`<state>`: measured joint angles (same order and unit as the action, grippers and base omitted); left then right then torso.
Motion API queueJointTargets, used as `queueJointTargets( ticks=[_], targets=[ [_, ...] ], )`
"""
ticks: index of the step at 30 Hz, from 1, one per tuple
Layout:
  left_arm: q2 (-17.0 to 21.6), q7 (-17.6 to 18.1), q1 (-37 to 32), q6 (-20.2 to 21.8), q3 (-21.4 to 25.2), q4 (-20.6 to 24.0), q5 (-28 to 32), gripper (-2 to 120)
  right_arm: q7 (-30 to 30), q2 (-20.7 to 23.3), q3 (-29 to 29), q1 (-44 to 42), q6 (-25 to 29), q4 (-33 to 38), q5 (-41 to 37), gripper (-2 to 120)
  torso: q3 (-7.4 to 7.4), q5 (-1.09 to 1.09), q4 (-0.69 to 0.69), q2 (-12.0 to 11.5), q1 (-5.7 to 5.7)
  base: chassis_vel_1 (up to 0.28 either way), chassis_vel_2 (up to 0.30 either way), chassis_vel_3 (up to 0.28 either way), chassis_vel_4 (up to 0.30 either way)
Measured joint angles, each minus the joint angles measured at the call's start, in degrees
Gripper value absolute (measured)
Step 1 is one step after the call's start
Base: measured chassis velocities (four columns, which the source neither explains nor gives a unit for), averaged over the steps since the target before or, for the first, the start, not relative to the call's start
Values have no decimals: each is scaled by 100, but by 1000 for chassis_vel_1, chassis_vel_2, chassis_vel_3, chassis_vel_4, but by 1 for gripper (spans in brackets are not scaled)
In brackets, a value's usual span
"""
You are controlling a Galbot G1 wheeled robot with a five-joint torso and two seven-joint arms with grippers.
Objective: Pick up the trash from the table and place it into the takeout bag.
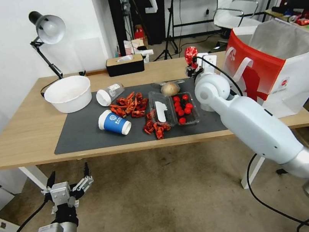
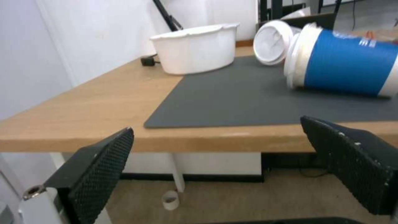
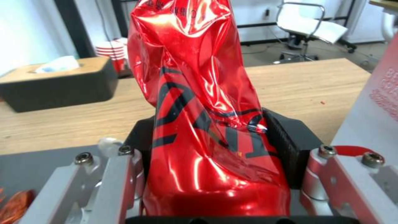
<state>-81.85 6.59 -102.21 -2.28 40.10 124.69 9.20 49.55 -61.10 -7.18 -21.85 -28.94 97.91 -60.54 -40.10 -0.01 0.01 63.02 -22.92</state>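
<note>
My right gripper [image 1: 193, 70] is shut on a crumpled red plastic packet, held above the table's [image 1: 29, 131] far right part, just left of the red-and-white takeout bag [image 1: 267, 70]. In the right wrist view the packet [image 3: 199, 102] stands upright between the black pads [image 3: 286, 140]. On the dark mat [image 1: 83, 134] lie a blue paper cup [image 1: 115, 123], a clear white-lidded cup [image 1: 109, 94] and a pale wrapped bun [image 1: 169, 88]. A white bowl [image 1: 68, 94] stands at the left. My left gripper [image 1: 69, 182] is open just in front of the table's front edge, facing the blue cup [image 2: 344, 67].
Red crayfish shells [image 1: 129, 105] and a clear box of cherry tomatoes [image 1: 182, 110] lie mid-mat. A tissue box [image 1: 125, 65] and a desk lamp [image 1: 47, 31] stand at the back. The bag's open mouth faces up at the table's right end.
</note>
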Motion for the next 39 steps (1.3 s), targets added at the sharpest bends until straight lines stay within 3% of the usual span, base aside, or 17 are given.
queueJointTargets(
  ticks=[9,17,29,32,39],
  targets=[
    [-91,1,-79,-86,45,-26,-35,100,-582,597,304,-534,3,930,-262,50,0,3,-2,0,0,0,0,0,0],
    [-146,2,-54,-122,17,-49,-78,100,-672,1314,1243,-663,258,1586,-124,50,0,1,-2,1,0,0,0,0,0],
    [-126,0,-59,-122,-23,-30,-79,100,-309,2101,2364,-699,218,1365,-491,50,0,1,-1,1,0,0,0,0,0],
    [-126,-3,-42,-125,-58,-30,-80,100,-324,2199,2496,-809,197,1196,-597,55,0,3,-2,1,0,0,0,0,0],
    [-40,-15,24,-126,-133,-21,-87,100,-499,2319,2858,-1245,159,1131,-634,81,0,2,-3,1,0,0,0,0,0]
  ],
)
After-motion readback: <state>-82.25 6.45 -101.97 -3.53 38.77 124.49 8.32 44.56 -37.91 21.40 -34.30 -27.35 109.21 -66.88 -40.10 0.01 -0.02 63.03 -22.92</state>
